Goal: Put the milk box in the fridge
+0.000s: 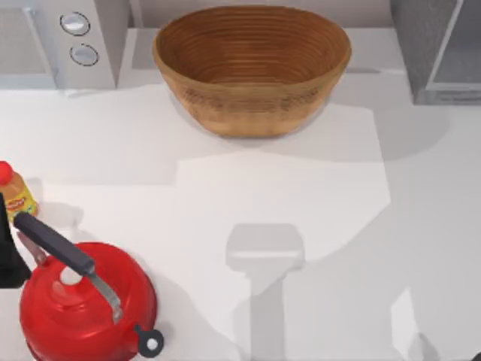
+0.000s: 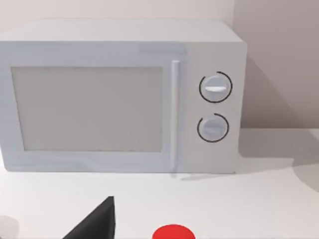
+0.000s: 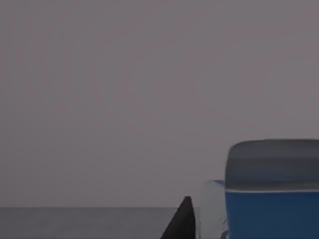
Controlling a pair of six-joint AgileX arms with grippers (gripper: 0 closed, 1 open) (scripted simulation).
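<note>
The milk box (image 3: 271, 211), with its blue top, sits close up in the right wrist view against a plain grey background. One dark finger (image 3: 182, 223) of my right gripper (image 3: 234, 231) lies against its side, and the gripper is shut on the milk box. On the table in the top view lies a box-shaped shadow (image 1: 264, 252). The fridge (image 1: 440, 49), dark grey and speckled, stands at the back right corner. My left gripper (image 1: 9, 256) is parked at the table's left edge, beside the kettle.
A large wicker basket (image 1: 252, 68) stands at the back centre. The light-grey microwave (image 1: 64, 41) with two knobs fills the back left. A red kettle (image 1: 86, 304) and an orange bottle (image 1: 16, 194) stand at the front left.
</note>
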